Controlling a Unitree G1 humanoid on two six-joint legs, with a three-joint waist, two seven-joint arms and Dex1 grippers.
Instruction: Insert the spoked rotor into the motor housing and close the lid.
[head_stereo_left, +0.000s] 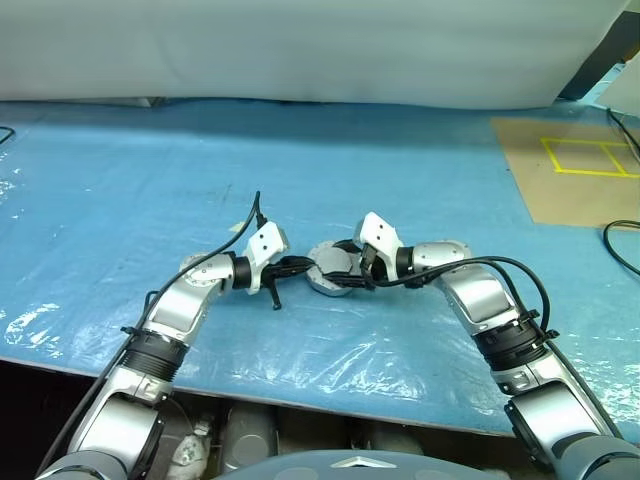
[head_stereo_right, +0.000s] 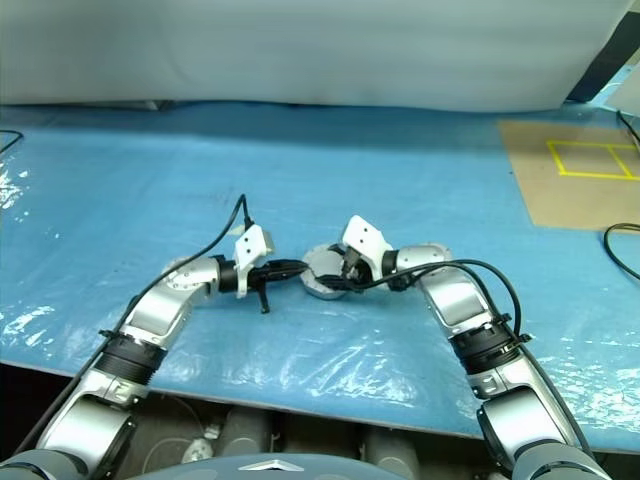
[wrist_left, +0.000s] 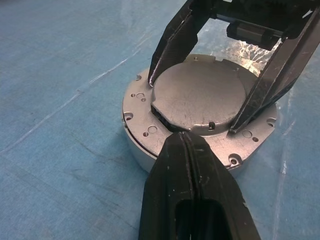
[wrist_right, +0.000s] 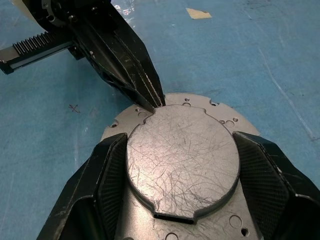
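The motor housing (wrist_left: 139, 109) stands on the blue table sheet, between my two grippers. Its silver flange with small holes shows around the lid (wrist_left: 200, 95). The lid lies on top with its smooth pale grey face up. A dark gap shows under its edge on the side of my left gripper. My right gripper (wrist_right: 181, 142) is open around the lid, one finger on each side. My left gripper (wrist_left: 185, 139) is shut, and its tip touches the lid's edge at that gap. The spoked rotor is hidden.
A brown board (head_stereo_left: 580, 170) with a yellow taped square lies at the back right. A black cable (head_stereo_left: 620, 248) loops at the right edge. The table's front edge (head_stereo_left: 300, 385) runs close below my arms. Open blue sheet lies all around the housing.
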